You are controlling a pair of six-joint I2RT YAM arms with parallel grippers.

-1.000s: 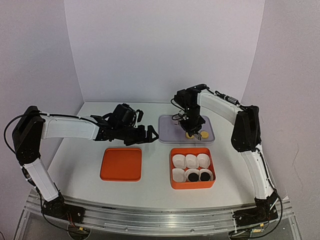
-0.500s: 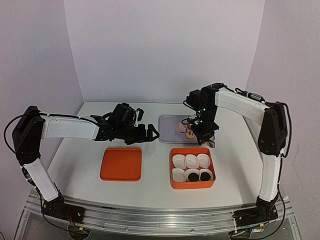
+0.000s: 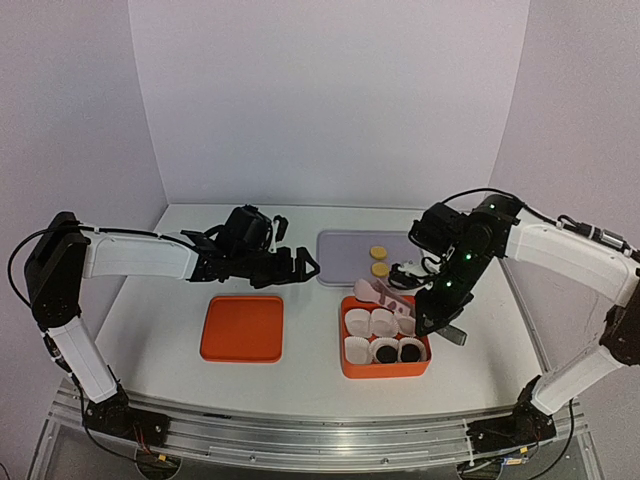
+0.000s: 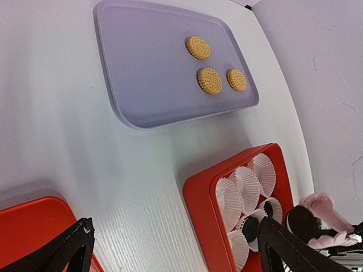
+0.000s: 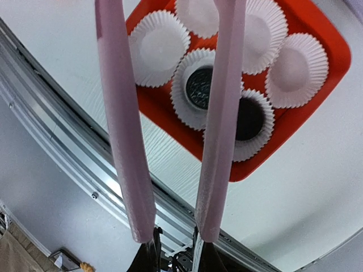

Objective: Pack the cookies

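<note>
Right gripper is seen right of centre in the top view, clamped on pink tongs. The tong arms are held apart above the orange box.

Left gripper is noted left of centre, jaws spread wide, gripping nothing, just left of the purple tray.

Three yellow cookies are found on the purple tray, top of the left wrist view. Two dark cookies are seated in paper cups in the box's bottom row, top view. The other four cups are shown white inside.

An orange lid is laid flat at lower left of centre.
</note>
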